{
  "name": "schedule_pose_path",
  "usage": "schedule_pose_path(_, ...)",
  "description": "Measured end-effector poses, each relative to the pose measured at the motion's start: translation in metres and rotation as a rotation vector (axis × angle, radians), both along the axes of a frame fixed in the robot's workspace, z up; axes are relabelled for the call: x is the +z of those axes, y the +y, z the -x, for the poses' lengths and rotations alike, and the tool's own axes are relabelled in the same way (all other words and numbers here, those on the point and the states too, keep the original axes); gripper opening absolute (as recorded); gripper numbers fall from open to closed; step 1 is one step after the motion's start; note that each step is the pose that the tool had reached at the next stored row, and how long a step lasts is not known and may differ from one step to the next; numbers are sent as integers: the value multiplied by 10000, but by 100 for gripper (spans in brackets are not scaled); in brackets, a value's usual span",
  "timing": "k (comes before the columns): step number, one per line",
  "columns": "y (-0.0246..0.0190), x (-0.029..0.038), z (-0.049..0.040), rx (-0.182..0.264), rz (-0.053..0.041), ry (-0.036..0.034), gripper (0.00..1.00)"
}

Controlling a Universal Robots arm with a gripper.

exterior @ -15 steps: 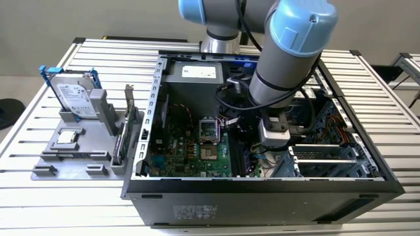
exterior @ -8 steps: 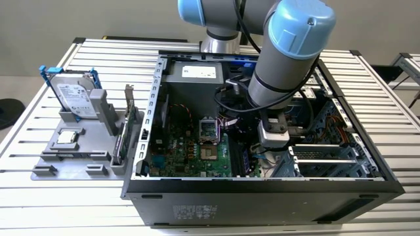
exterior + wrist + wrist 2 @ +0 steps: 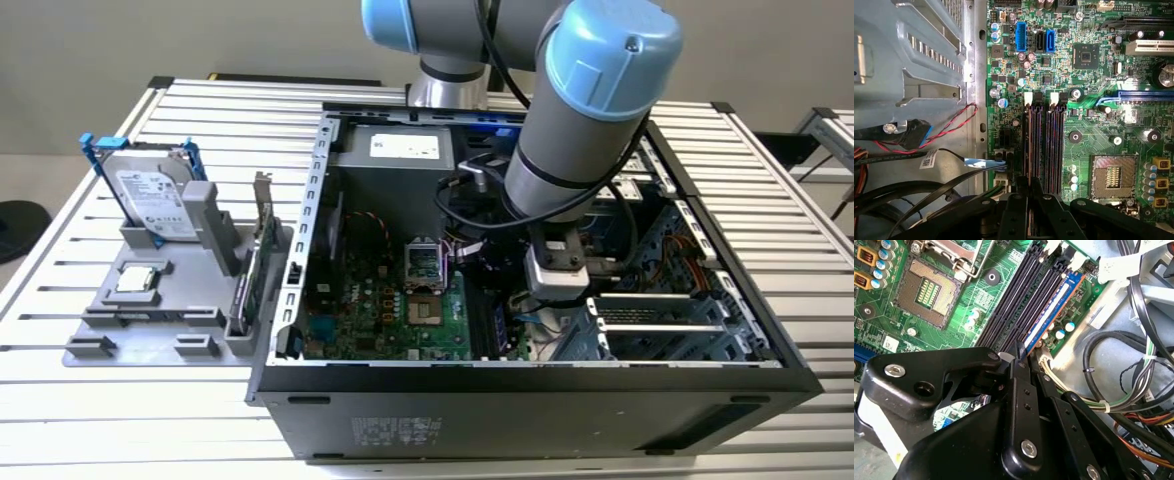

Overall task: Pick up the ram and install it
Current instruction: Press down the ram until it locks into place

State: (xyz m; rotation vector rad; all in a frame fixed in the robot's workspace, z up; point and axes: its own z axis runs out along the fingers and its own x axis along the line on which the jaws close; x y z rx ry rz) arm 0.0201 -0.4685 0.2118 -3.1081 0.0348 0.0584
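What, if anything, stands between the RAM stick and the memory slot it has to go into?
Nothing visible does. In the second wrist view the ram already stands edge-down in the outermost memory slot, with the gripper at its near end. The neighbouring slots are bare, and the cables lie off to the side, clear of the slot.

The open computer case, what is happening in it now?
The robot arm reaches down into the open computer case. Its gripper is at the memory slots on the motherboard, closed on the ram, a thin stick standing on edge in the outermost slot. Whether it is fully seated cannot be told.
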Motion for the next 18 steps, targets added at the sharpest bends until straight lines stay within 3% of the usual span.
schedule_pose_path(18,-11,10,0,54,8,5,0)
